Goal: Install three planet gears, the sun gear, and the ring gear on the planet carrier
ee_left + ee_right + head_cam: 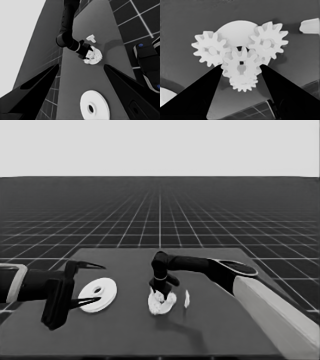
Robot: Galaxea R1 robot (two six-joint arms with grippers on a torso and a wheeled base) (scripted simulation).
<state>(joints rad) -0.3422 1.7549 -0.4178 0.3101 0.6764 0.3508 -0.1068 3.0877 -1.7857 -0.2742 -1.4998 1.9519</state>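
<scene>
**Centre gear sits right between the right jaws**

The larger round part (98,294) lies on the worktop (215,330) under the parked left jaws (86,284), which stand open. The smaller round part (236,31), mid-worktop, carries the gears; the right jaws (240,68) are spread around the middle gear (240,65) (whether gripping, I cannot tell).

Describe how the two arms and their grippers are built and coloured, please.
Both arms are black near the gripper and pale grey farther back. The left gripper and the right gripper each have two long, pointed black fingers, seen as dark wedges in the wrist views. The right arm shows rounded black joints. No cables or markings are visible.
</scene>
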